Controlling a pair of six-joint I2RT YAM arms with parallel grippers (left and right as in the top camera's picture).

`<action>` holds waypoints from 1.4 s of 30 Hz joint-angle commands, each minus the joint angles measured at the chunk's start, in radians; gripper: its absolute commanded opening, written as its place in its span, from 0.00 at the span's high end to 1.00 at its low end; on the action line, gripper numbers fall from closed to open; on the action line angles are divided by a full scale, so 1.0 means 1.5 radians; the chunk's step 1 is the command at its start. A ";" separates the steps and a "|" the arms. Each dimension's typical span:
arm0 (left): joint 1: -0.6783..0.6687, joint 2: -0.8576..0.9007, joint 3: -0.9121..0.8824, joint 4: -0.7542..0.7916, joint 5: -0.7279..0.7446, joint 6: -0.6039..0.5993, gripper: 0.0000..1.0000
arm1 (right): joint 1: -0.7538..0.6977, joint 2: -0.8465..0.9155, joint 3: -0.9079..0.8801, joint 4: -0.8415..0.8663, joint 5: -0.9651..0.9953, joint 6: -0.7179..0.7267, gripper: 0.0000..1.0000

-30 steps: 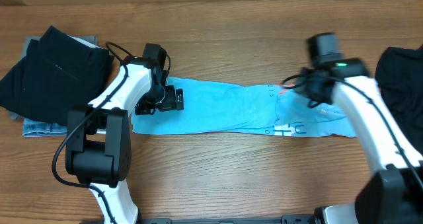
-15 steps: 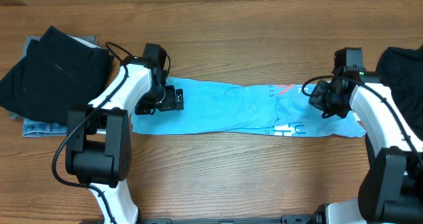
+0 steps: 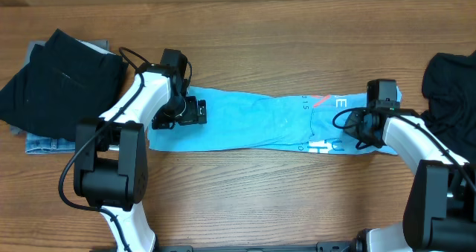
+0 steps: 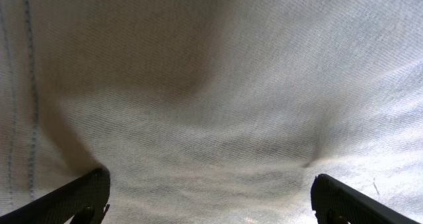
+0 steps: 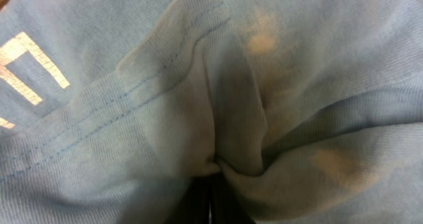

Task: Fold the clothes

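Wood grain fills my overhead feed: the table [image 3: 245,21] runs edge to edge. Across its middle lies the light blue T-shirt [image 3: 260,122], drawn out into one long, narrow band from left to right, flat on the surface and slightly rumpled at both ends.

At the far left I see a black garment [image 3: 52,81] heaped on top of a piece of denim [image 3: 44,143], well apart from the shirt. At the far right edge sits another dark garment [image 3: 450,85], just beyond the shirt's right end.

My left arm [image 3: 145,96] reaches in to the shirt's left end, and my right arm [image 3: 416,137] bends in to the right end.

The left gripper [image 3: 195,112] sits over the left end of the band with its jaws spread wide. On the left wrist feed pale woven cloth fills the frame, with one fingertip [image 4: 79,197] in each lower corner and nothing pinched between them. I cannot tell whether the tips press the cloth.

The right gripper [image 3: 364,126] has its jaws together, clamped on a gathered pleat of the blue cloth. The right wrist feed shows the fabric bunching into the closed tips [image 5: 211,201].

Pale lettering [image 3: 340,102] shows near that grip, with a stitched hem [image 5: 142,85] curving just above the pleat.
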 commanded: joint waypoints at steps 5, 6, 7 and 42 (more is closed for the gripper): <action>0.000 -0.014 -0.006 0.001 0.002 0.003 0.00 | -0.001 -0.027 0.037 -0.052 0.012 -0.010 0.96; 0.000 -0.014 -0.006 0.001 0.002 0.003 0.00 | -0.001 -0.039 0.058 -0.072 0.012 -0.010 0.96; 0.000 -0.014 -0.006 0.001 0.002 0.003 0.00 | -0.001 -0.052 0.082 -0.094 0.012 -0.010 0.96; 0.018 -0.015 0.224 -0.166 0.005 0.058 0.00 | -0.003 -0.067 0.135 -0.176 0.040 -0.033 0.00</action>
